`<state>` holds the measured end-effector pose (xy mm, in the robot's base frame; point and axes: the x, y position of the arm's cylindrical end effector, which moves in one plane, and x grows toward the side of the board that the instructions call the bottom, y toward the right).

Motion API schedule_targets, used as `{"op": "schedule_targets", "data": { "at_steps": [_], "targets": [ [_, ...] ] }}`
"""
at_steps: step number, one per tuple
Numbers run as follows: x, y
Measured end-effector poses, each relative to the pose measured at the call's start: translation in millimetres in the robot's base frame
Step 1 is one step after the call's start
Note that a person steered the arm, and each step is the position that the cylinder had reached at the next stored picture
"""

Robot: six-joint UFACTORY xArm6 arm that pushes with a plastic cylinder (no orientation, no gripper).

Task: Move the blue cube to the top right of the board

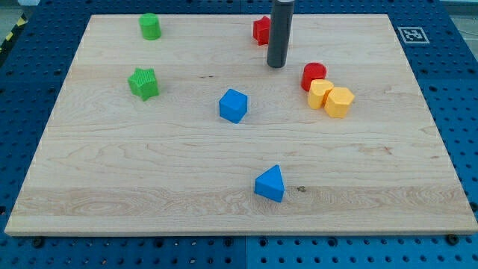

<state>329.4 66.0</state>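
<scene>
The blue cube point(233, 105) sits near the middle of the wooden board point(112, 172). My tip point(277, 65) rests on the board above and to the right of the cube, about a cube's width or two away and not touching it. The dark rod rises from the tip out of the view's top. A blue triangular block point(269, 184) lies lower down, below and right of the cube.
A red block point(261, 30) sits just left of the rod near the top edge. A red cylinder point(314, 75) touches two yellow blocks point(322, 93) point(339, 101) at the right. A green cylinder point(150, 26) and a green star block point(143, 83) lie at the upper left.
</scene>
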Motion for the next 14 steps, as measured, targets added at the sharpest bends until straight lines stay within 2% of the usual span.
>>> {"op": "schedule_targets", "data": {
  "at_steps": [3, 4, 6, 7, 12, 14],
  "targets": [
    [12.2, 49.3],
    [28.5, 57.3],
    [29.9, 52.8],
    [28.1, 8.0],
    [44.0, -100.1],
    [47.2, -105.8]
  ]
}}
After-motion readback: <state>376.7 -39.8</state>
